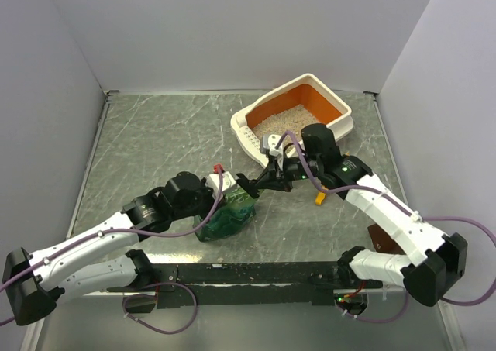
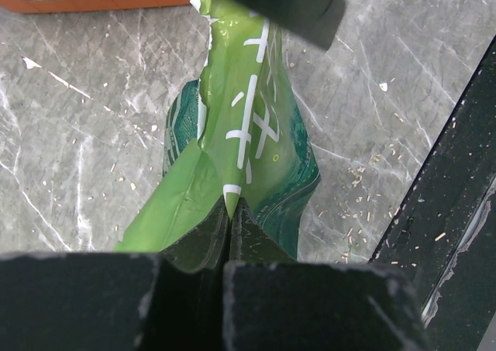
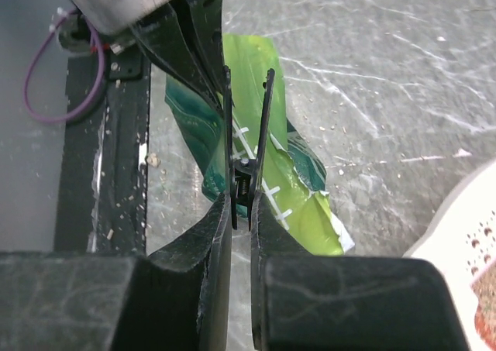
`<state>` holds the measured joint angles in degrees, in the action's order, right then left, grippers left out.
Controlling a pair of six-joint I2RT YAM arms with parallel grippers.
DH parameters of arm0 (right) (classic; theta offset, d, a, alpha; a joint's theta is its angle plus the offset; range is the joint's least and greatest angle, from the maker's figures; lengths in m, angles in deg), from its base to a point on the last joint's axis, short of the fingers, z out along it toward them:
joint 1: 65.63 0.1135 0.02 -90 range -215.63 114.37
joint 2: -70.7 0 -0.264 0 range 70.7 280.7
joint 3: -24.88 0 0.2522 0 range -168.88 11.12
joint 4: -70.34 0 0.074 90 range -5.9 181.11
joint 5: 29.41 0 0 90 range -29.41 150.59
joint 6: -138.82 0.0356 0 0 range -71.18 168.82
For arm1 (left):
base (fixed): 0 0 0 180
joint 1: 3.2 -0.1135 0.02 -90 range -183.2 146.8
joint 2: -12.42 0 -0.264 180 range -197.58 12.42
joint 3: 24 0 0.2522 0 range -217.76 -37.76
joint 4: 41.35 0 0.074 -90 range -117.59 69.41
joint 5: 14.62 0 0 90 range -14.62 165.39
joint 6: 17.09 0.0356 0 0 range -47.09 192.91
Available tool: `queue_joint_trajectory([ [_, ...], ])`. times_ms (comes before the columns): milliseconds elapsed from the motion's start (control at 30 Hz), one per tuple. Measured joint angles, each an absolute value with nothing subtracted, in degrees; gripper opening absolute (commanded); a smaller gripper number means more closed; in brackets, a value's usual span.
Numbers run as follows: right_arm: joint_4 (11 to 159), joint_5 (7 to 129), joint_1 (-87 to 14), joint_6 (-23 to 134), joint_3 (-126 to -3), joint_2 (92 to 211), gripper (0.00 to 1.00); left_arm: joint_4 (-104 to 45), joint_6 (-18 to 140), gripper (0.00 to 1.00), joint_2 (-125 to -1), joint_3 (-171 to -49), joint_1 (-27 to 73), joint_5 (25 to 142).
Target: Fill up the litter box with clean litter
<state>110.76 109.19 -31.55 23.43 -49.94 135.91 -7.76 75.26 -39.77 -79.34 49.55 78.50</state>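
Top external view: litter box (image 1: 347,112) upper right, clean litter (image 1: 275,125) partly covering its floor. Left hand (image 2: 231,211) is pinched on the green bag (image 2: 256,134), which looks soft, crinkly and likely to sag, so hold it near the mouth. Right hand (image 3: 242,204) is narrow; it grips a small black tool.

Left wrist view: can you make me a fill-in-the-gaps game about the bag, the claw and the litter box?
1. The left claw is shut on the ___ bag.
2. The litter box is ___ on the inside.
3. The clean litter lies in the box, while the bag stands on the ___.

Missing words: green; orange; table
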Motion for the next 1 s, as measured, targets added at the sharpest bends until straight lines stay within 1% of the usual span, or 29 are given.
queue_joint_trajectory([
  [133, 110.8, 110.8, -31.6, 19.1, -50.0, 138.1, 0.00, -7.7, 75.2, 0.01, -39.1, -79.2, 49.6, 78.5],
  [400, 111.0, 113.5, -31.6, 12.7, -51.4, 138.8, 0.00, -7.7, 75.1, 0.01, -38.8, -79.0, 49.6, 78.5],
  [567, 112.3, 114.7, -31.6, 10.1, -53.8, 142.0, 0.00, -7.7, 75.0, 0.01, -38.0, -78.5, 49.6, 78.5],
  [1000, 119.9, 110.3, -31.7, 4.7, -55.8, 146.1, 0.00, -7.0, 74.5, 0.01, -37.1, -78.3, 49.6, 78.2],
])
